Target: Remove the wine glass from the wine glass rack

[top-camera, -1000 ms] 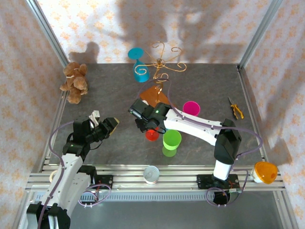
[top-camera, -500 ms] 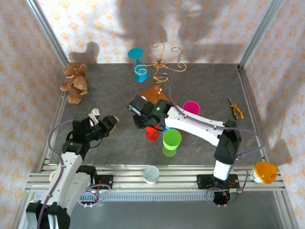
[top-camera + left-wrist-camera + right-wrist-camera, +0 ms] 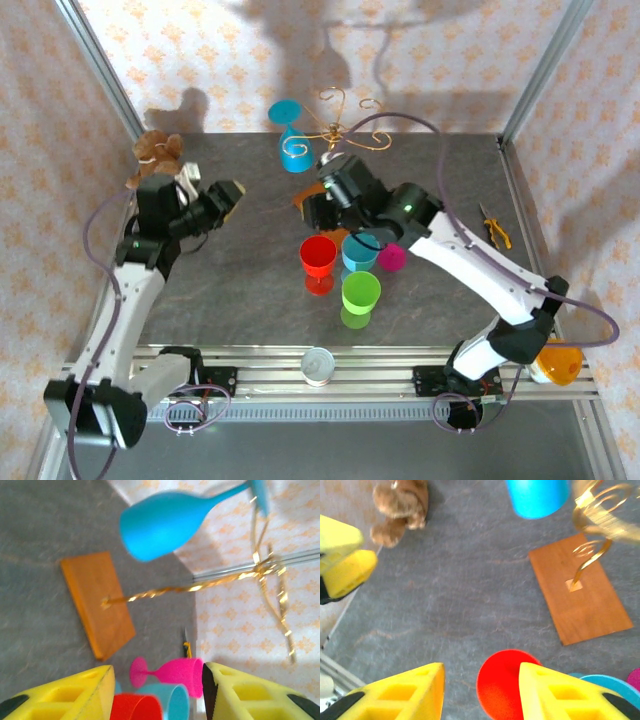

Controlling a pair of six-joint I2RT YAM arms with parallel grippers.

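The wine glass (image 3: 296,155) at top middle looks light and slippery, best held by its stem; the left gripper (image 3: 157,687) and right gripper (image 3: 481,680) are open, empty.

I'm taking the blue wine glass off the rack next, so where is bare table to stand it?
Free: the table left of the red glass, and between the teddy bear and the wine glass rack. Crowded: around the green glass, beside the red one.

A lab robot cell: aluminium frame (image 3: 100,72) enclosing wallpapered panels (image 3: 200,50).
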